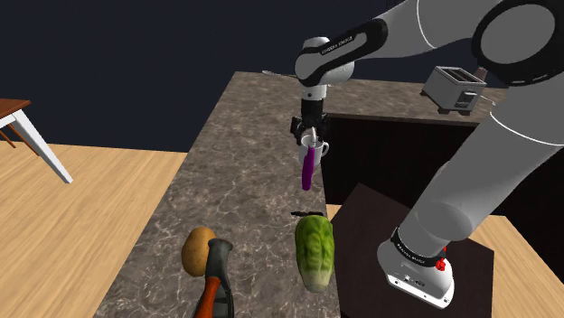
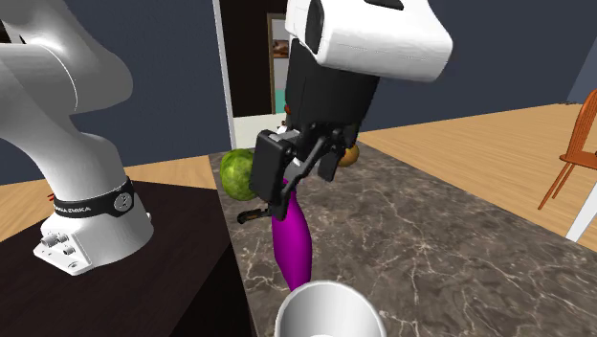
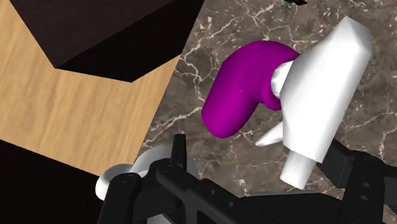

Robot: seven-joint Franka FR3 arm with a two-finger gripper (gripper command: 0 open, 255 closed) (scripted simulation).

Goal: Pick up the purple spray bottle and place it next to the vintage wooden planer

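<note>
Much bare marble is seen along the middle of the counter (image 1: 237, 172), and it is bounded on the stand's (image 1: 361, 257) side by a straight edge. At the counter's end nearest the shoulder camera, a lettuce (image 1: 314, 251), a potato (image 1: 198, 251) and the black-and-orange planer (image 1: 215, 285) are gathered. The lettuce is set close to that edge. The purple spray bottle (image 1: 308, 172) rests on the counter, near the same edge and well apart from the planer. It is not yet held by the gripper (image 1: 309, 137), whose fingers are open at its white spray head. A white mug (image 2: 325, 311) is stood on the counter near the bottle; its contents cannot be told.
</note>
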